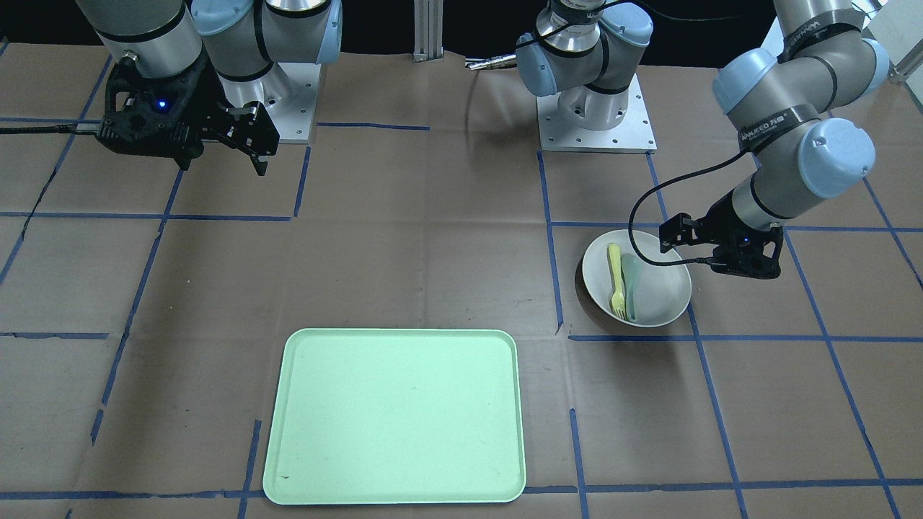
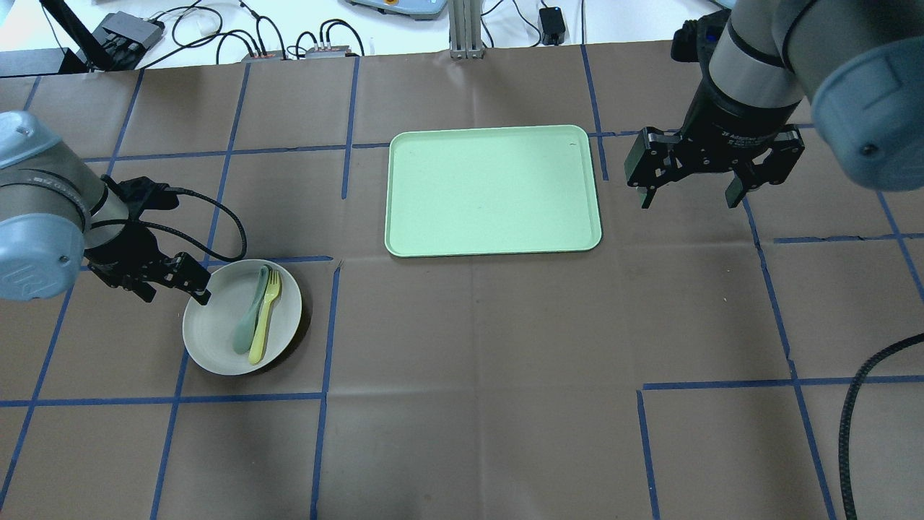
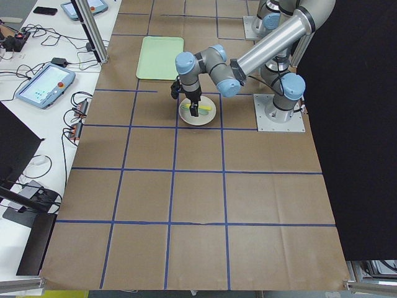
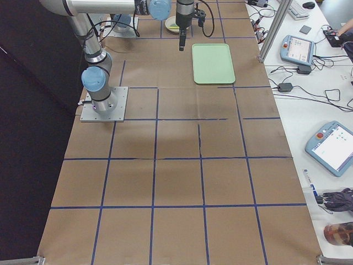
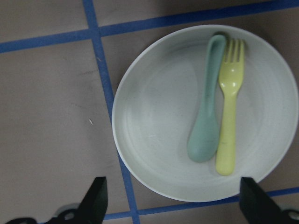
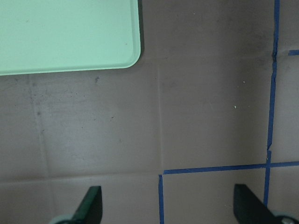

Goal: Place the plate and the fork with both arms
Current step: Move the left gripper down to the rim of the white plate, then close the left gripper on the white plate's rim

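Table (image 2: 469,325) covered in brown paper, creased in places, with blue tape (image 2: 769,289) lines marking a grid of large squares. 2 things lie directly on it: a pale green rectangular tray (image 2: 494,189) flat near the middle of the far side from the robot, and a round off-white plate (image 2: 216,339) well apart from it toward the robot's left, its edge over 1 tape line and just beside a crossing. 2 square metal base plates (image 1: 634,137) sit bolted to the table at the robot's edge, 1 under each arm.
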{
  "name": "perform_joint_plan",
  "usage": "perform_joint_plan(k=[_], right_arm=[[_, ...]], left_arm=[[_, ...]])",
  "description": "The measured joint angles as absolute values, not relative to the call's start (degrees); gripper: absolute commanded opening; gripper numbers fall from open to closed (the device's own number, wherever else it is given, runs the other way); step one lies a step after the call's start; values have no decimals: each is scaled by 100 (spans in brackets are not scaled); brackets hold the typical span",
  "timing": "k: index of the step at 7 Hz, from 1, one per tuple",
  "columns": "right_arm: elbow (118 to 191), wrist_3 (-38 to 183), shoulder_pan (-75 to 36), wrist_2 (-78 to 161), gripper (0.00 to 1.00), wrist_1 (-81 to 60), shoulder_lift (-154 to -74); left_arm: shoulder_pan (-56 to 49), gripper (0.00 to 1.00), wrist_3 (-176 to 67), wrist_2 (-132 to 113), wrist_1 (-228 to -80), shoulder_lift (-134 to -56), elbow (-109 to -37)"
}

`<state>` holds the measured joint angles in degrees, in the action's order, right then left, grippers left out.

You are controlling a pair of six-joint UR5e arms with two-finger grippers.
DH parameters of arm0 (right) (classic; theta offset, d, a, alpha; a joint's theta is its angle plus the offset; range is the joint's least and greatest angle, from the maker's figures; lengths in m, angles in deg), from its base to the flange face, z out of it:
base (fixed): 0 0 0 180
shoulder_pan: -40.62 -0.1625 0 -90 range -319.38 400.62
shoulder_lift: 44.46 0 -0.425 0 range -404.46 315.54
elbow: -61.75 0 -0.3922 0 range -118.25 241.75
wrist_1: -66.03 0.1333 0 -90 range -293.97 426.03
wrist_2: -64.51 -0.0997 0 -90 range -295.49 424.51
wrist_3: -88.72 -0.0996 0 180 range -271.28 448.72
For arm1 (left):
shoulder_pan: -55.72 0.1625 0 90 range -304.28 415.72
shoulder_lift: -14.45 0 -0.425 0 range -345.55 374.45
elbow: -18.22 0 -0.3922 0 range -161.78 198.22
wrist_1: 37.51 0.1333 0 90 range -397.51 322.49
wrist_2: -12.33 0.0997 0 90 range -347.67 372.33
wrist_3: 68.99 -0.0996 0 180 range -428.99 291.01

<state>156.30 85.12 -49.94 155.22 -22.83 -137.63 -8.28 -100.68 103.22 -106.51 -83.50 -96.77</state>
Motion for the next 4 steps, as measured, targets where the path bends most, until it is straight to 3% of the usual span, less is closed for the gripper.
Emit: perform_joint_plan(k=[4], right_arm=[[15632, 8512, -4993, 15529, 100, -2283, -13763]], left_arm=[[-328, 87, -10662, 10014, -10445, -9011, -9655]])
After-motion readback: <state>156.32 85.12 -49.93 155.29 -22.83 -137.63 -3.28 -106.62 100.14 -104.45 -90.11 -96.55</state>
